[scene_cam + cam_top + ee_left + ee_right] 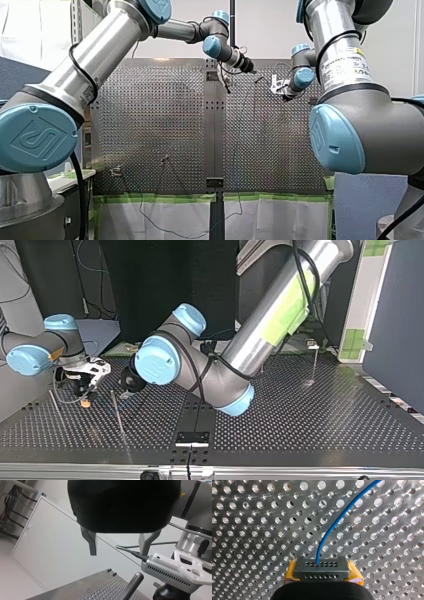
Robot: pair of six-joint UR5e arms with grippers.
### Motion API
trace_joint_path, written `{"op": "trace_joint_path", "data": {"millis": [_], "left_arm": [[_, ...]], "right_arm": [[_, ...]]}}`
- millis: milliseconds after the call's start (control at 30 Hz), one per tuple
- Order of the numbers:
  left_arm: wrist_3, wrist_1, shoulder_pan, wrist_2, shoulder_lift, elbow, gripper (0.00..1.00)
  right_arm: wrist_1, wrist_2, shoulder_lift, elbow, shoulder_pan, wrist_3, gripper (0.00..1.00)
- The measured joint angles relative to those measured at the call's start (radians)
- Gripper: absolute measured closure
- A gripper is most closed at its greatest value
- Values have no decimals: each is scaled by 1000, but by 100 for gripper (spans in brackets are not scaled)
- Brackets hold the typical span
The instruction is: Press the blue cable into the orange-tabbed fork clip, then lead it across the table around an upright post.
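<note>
- My right hand (pixel 321 568) has its yellow pads apart, gripping a grey block with holes; the blue cable (pixel 332 527) curves away from it over the perforated desk (pixel 249 530).
- In the top view this hand hangs low over the desk, near a thin upright post (pixel 118 412), on the post's left.
- My left hand (pixel 119 552), with metal fingers spread and holding nothing, is just beside that post's top, on its right.
</note>
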Motion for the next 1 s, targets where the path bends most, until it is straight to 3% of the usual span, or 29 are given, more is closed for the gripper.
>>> {"op": "trace_joint_path", "data": {"millis": [233, 633, 833, 1000], "left_arm": [[3, -3, -5, -17, 0, 0, 18], [61, -34, -6, -108, 0, 0, 18], [94, -81, -6, -159, 0, 0, 0], [121, -125, -9, -203, 0, 0, 0]], "right_arm": [[0, -1, 0, 0, 2, 0, 100], [1, -1, 0, 0, 3, 0, 100], [2, -2, 0, 0, 5, 0, 100], [2, -3, 0, 0, 6, 0, 100]]}}
